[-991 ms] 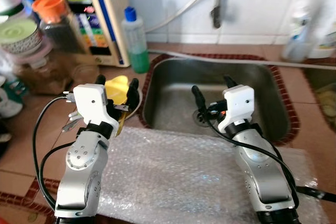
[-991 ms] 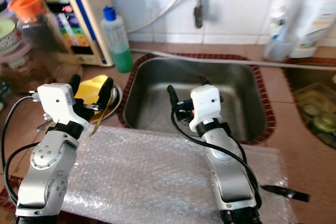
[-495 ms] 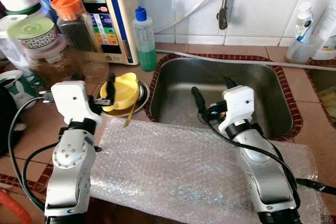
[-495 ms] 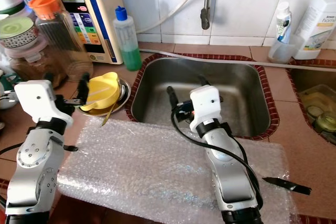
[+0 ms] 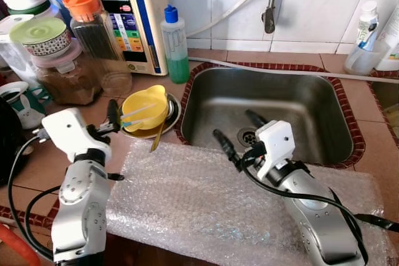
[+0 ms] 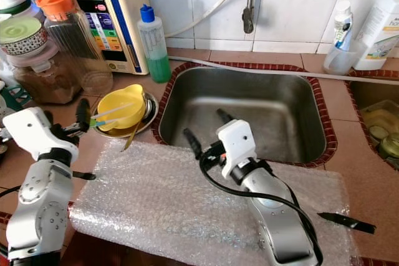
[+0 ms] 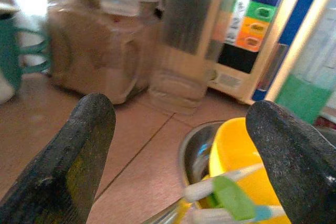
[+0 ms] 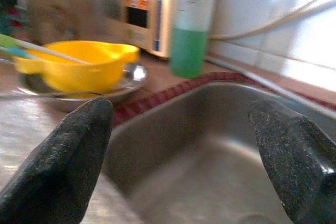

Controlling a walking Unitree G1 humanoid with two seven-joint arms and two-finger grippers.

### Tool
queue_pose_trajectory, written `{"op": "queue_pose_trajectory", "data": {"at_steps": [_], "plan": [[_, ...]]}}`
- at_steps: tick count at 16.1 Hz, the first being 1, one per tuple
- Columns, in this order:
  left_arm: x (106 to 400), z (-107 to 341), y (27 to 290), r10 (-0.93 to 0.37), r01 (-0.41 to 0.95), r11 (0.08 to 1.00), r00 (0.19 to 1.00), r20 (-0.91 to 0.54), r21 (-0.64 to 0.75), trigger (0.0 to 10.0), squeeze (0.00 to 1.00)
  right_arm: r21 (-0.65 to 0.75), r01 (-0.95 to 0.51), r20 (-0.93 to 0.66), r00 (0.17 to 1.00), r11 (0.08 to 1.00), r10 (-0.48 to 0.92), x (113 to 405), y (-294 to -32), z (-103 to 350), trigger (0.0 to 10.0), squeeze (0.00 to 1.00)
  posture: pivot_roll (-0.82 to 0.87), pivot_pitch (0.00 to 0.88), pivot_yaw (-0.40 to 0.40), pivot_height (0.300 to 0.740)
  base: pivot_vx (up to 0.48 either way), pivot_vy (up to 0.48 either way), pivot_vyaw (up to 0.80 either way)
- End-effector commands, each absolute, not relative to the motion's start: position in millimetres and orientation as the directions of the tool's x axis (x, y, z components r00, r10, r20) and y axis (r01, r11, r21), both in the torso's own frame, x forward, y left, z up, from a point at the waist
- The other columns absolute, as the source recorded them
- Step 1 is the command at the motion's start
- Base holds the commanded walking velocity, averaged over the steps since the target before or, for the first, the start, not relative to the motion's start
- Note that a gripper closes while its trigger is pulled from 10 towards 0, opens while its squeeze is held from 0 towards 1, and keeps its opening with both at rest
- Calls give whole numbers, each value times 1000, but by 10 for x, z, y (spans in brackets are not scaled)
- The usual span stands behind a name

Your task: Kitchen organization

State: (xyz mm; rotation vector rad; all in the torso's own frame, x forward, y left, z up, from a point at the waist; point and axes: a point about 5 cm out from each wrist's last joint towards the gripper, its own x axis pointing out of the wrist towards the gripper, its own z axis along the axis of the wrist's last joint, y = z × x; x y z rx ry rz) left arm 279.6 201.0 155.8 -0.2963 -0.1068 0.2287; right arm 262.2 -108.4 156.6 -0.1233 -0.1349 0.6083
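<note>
A yellow bowl (image 5: 144, 105) with thin white and green sticks across it sits on a steel plate (image 5: 168, 114), left of the steel sink (image 5: 293, 101). My left gripper (image 7: 178, 145) is open just left of the bowl, not touching it, with the ends of the sticks between its fingers (image 5: 113, 112). My right gripper (image 5: 232, 124) hangs open and empty over the sink's front left part, its fingers pointing left toward the bowl (image 8: 79, 62). A sheet of bubble wrap (image 5: 199, 207) lies on the counter under both arms.
A green soap bottle (image 5: 175, 45), a beige appliance (image 5: 128, 10) and several jars (image 5: 87, 32) crowd the back left. A tap (image 5: 270, 7) hangs over the sink. Bottles (image 5: 365, 32) stand at the back right. A dark blade-like object (image 5: 376, 221) lies on the wrap's right end.
My left gripper has drawn back to the left, away from the yellow bowl. My right gripper has come nearer and to the left, toward the sink's front left corner. The camera has shifted slightly.
</note>
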Motion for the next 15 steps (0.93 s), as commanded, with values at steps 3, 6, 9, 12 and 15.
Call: {"op": "queue_pose_trajectory", "data": {"at_steps": [3,6,9,12,15], "plan": [[2785,1550,2061,269,-242,902,963,26,-359,10000,0,-141,-644,86,749,752,657,2548,-989,1646,10000,0,-198,110,103,740,0,0,0],[2778,1546,2042,261,-240,883,965,-4,-403,10000,0,-128,-705,69,695,698,715,2513,-930,1687,10000,0,-190,115,105,740,0,0,0],[2773,1525,1960,225,-213,866,974,-29,-452,10000,0,-107,-744,43,659,659,751,2492,-930,1689,10000,0,-185,116,105,740,0,0,0],[2772,1490,1919,194,-200,844,979,-65,-497,10000,0,-99,-735,41,671,671,741,2525,-956,1709,10000,0,-187,117,104,740,0,0,0],[2765,1444,1958,192,-214,820,977,-96,-530,10000,0,-104,-715,33,693,692,721,2544,-979,1698,10000,0,-189,116,106,740,0,0,0]]}}
